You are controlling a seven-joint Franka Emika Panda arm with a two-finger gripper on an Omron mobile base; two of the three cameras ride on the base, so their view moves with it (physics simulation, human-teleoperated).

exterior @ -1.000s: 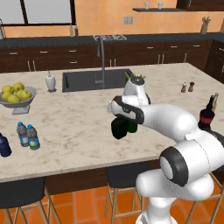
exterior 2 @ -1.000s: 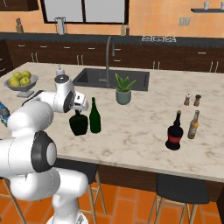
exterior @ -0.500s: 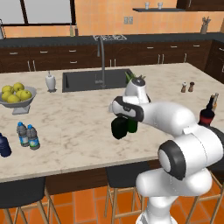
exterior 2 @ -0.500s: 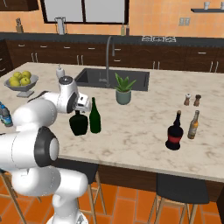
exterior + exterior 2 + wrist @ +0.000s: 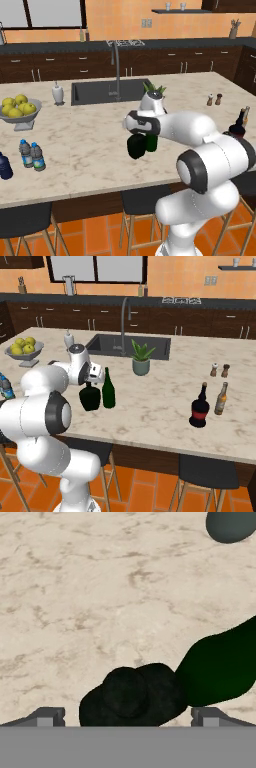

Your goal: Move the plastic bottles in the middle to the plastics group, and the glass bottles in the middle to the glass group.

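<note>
Marble counter (image 5: pixel 150 406) | gripper (image 5: pixel 125 718) spread over black bottle (image 5: pixel 90 397) | green bottle (image 5: pixel 108 389) close beside

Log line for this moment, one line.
gripper open above black bottle | green bottle beside it | nothing held

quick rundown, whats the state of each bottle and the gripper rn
Black bottle: upright mid-counter, under the gripper, not gripped.
Green bottle: upright beside it.
Water bottles: both upright by the blue bottle.
Red-label bottle: upright beside the amber bottle.
Gripper: open above the black bottle.
</note>
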